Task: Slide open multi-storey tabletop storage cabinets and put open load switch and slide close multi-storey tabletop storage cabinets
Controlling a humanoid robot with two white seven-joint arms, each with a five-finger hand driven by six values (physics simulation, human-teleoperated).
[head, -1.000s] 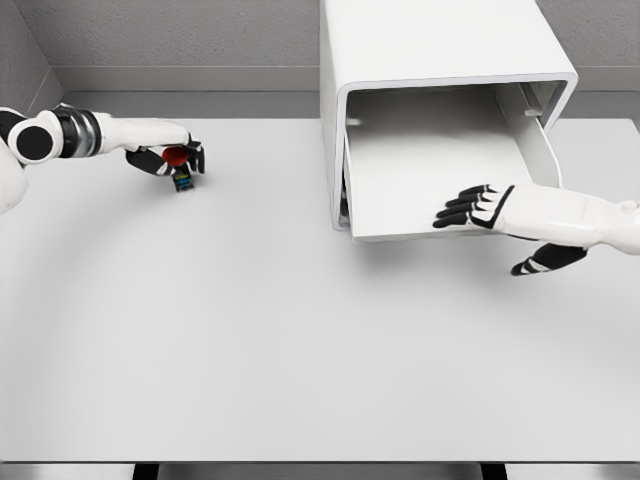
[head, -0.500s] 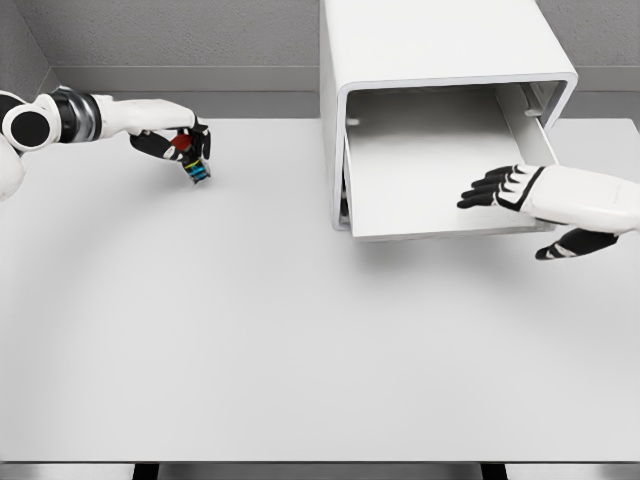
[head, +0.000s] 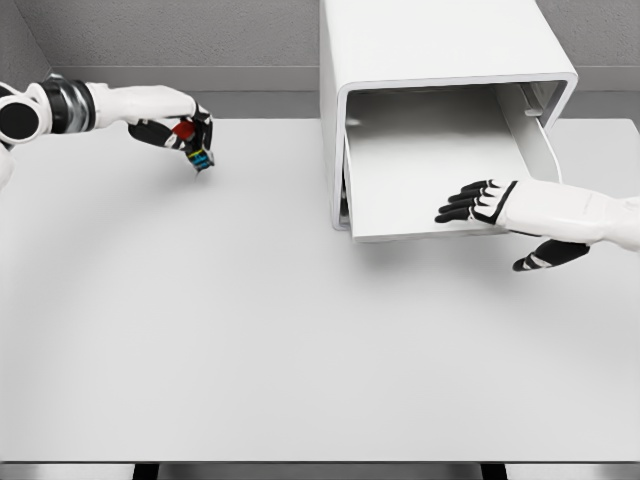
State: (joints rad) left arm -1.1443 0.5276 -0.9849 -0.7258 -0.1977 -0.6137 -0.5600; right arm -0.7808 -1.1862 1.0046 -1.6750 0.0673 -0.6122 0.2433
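Switch (head: 199,155) sits pinched in our left hand (head: 178,130), far left of the drawer (head: 420,170). We carry it level across the table (head: 300,340), still well short of the drawer's front lip, while our right hand (head: 480,203), fingers spread and empty, rests on that lip.

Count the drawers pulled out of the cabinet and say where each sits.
1. The drawer is pulled out of the white cabinet toward the camera, at the table's back right. The right robot hand lies over its front edge. Other drawers may be hidden.
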